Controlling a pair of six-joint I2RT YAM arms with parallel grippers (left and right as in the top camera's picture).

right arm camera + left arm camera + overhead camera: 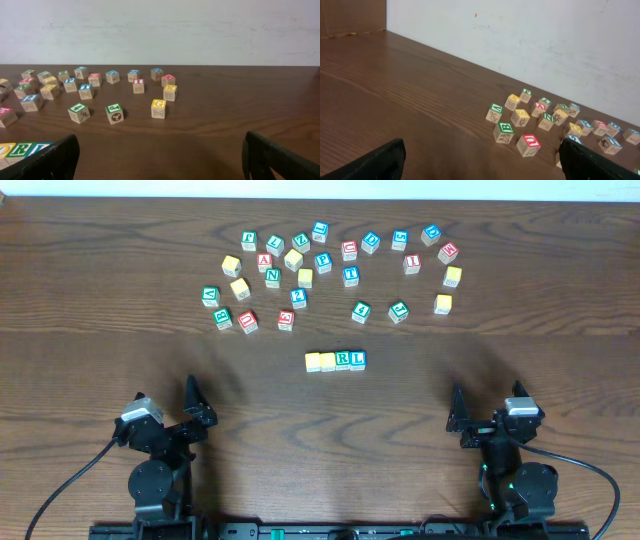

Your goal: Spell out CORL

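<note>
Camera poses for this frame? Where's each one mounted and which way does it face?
Overhead: above the table, looking straight down; left hand and right hand show near the bottom edge.
Left wrist: low behind the left hand, facing the wall across loose cubes; its fingers fill the bottom corners.
Right wrist: low behind the right hand, facing the wall; its fingers fill the bottom corners.
Shared: overhead and right wrist both show the row.

Scattered cubes (504,132) (left gripper (482,151) spread wide).
</note>
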